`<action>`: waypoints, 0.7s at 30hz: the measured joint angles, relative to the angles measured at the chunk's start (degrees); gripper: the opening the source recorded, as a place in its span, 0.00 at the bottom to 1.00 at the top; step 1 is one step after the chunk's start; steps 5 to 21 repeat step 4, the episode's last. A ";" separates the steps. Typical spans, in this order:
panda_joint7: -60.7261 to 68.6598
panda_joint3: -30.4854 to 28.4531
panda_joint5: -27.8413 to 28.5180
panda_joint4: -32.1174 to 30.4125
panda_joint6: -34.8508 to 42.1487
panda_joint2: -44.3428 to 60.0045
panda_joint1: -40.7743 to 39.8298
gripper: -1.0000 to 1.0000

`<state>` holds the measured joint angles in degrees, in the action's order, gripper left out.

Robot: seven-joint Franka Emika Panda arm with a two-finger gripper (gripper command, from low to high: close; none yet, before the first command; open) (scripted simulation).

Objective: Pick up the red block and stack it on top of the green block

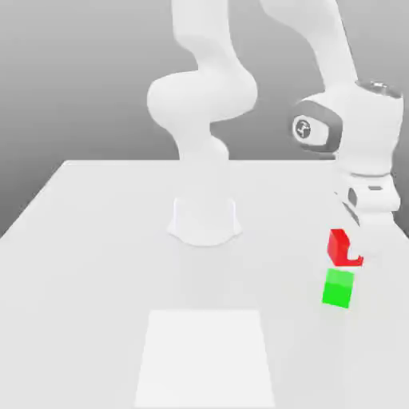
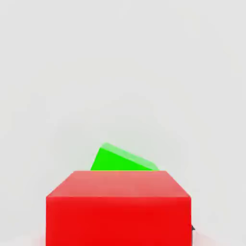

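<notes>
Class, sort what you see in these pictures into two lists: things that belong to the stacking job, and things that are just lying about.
Belongs to the job:
- red block, held up by the pincer
- green block, resting on the table

Just lying about:
- table
- pale square patch on the table

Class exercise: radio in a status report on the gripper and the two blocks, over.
Gripper shut on red block, carried just above green block. Not yet stacked. Nothing between them.

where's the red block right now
The red block is at the exterior view's right, held in the shut gripper just above the green block, near the table's right edge.
</notes>
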<state>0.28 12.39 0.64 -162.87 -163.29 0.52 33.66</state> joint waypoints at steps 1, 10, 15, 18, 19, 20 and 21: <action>-1.23 -0.68 1.73 0.08 -1.95 2.08 0.24 0.00; -1.90 -1.08 2.68 0.13 -3.02 3.22 0.46 1.00; -1.90 -1.08 2.68 0.13 -3.02 3.22 0.46 1.00; -1.90 -1.08 2.68 0.13 -3.02 3.22 0.46 1.00; -1.90 -1.08 2.68 0.13 -3.02 3.22 0.46 1.00; -1.90 -1.08 2.68 0.13 -3.02 3.22 0.46 1.00; -1.90 -1.08 2.68 0.13 -3.02 3.22 0.46 1.00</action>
